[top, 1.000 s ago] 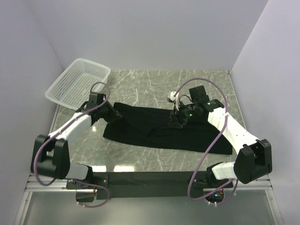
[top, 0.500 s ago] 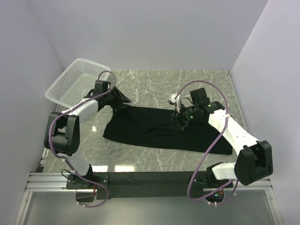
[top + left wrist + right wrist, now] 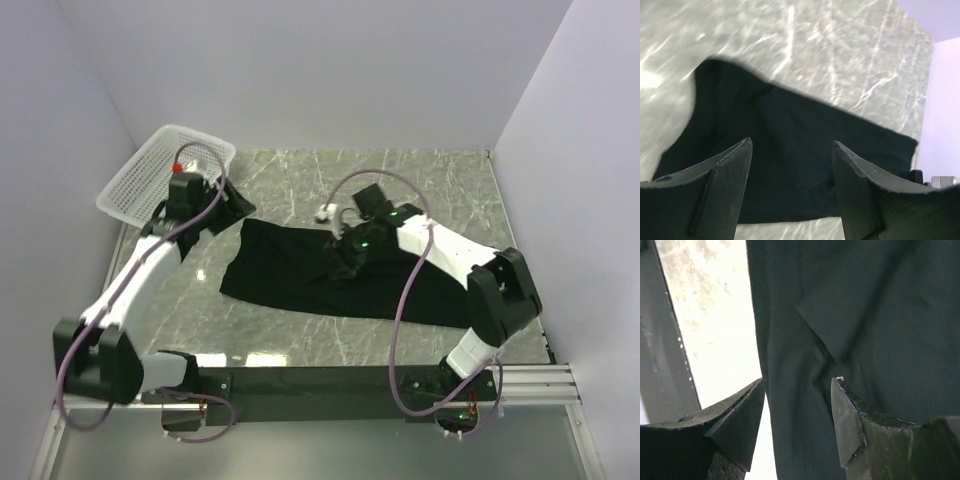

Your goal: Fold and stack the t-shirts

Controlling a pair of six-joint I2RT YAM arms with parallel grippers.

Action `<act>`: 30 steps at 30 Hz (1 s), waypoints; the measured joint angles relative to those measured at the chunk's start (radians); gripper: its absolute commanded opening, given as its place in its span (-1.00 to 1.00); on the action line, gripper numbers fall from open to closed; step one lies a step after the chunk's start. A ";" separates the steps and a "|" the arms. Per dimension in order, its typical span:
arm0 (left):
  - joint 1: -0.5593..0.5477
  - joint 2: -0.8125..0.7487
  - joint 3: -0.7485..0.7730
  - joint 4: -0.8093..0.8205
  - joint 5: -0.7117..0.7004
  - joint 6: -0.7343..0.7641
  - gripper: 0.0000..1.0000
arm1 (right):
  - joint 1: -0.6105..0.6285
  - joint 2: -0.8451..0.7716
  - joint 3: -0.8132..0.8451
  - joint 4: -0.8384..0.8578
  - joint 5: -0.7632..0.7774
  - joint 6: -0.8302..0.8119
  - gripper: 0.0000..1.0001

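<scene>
Seeing the black t-shirt on the counter, I read the left jaws released beside its corner, the right jaws released above its middle.

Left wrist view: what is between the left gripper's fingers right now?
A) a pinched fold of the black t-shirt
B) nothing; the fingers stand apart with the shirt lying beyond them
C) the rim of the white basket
B: in the left wrist view the left gripper is open with nothing between its fingers, and the black t-shirt lies on the table beyond them, not gripped.
</scene>
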 measured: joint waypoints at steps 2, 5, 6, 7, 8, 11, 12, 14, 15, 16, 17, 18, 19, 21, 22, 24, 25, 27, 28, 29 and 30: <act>0.011 -0.107 -0.093 -0.023 -0.019 -0.004 0.42 | 0.082 0.024 0.027 0.013 0.055 0.003 0.25; 0.031 -0.241 -0.217 -0.076 -0.045 -0.026 0.46 | 0.181 0.047 0.071 0.027 0.136 0.001 0.25; 0.038 -0.280 -0.252 -0.096 -0.054 -0.037 0.46 | 0.211 0.058 0.089 0.032 0.168 0.001 0.25; 0.044 -0.318 -0.285 -0.113 -0.061 -0.047 0.47 | 0.234 0.074 0.109 0.035 0.196 0.001 0.25; 0.048 -0.348 -0.311 -0.127 -0.065 -0.057 0.48 | 0.252 0.095 0.129 0.039 0.223 0.004 0.25; 0.058 -0.429 -0.366 -0.164 -0.081 -0.095 0.47 | 0.281 0.160 0.171 0.061 0.299 0.008 0.24; 0.059 -0.446 -0.375 -0.171 -0.087 -0.108 0.48 | 0.289 0.177 0.171 0.071 0.330 0.007 0.24; 0.062 -0.480 -0.390 -0.182 -0.094 -0.127 0.48 | 0.302 0.206 0.171 0.074 0.391 0.008 0.24; 0.063 -0.489 -0.393 -0.186 -0.097 -0.134 0.48 | 0.307 0.217 0.171 0.077 0.413 0.008 0.24; 0.063 -0.499 -0.396 -0.188 -0.101 -0.139 0.48 | 0.315 0.229 0.171 0.079 0.439 0.008 0.24; 0.064 -0.507 -0.399 -0.188 -0.106 -0.143 0.48 | 0.325 0.239 0.171 0.081 0.462 0.008 0.24; 0.064 -0.511 -0.400 -0.190 -0.108 -0.144 0.49 | 0.333 0.247 0.171 0.082 0.481 0.008 0.24; 0.065 -0.515 -0.401 -0.191 -0.113 -0.145 0.49 | 0.342 0.253 0.171 0.086 0.499 0.008 0.24; 0.066 -0.515 -0.401 -0.196 -0.116 -0.144 0.49 | 0.356 0.264 0.171 0.095 0.528 0.009 0.24; 0.066 -0.514 -0.401 -0.200 -0.116 -0.143 0.49 | 0.361 0.270 0.171 0.099 0.539 0.012 0.24; 0.067 -0.514 -0.401 -0.208 -0.116 -0.142 0.49 | 0.369 0.283 0.171 0.106 0.556 0.016 0.24; 0.067 -0.514 -0.401 -0.209 -0.116 -0.141 0.49 | 0.372 0.291 0.171 0.111 0.565 0.019 0.22; 0.067 -0.514 -0.401 -0.209 -0.116 -0.141 0.49 | 0.373 0.309 0.171 0.119 0.583 0.025 0.21; 0.067 -0.514 -0.401 -0.209 -0.116 -0.141 0.49 | 0.373 0.315 0.171 0.120 0.593 0.026 0.17; 0.068 -0.514 -0.402 -0.209 -0.116 -0.141 0.49 | 0.373 0.320 0.171 0.122 0.600 0.027 0.14; 0.068 -0.514 -0.404 -0.209 -0.116 -0.141 0.49 | 0.373 0.323 0.171 0.124 0.605 0.029 0.10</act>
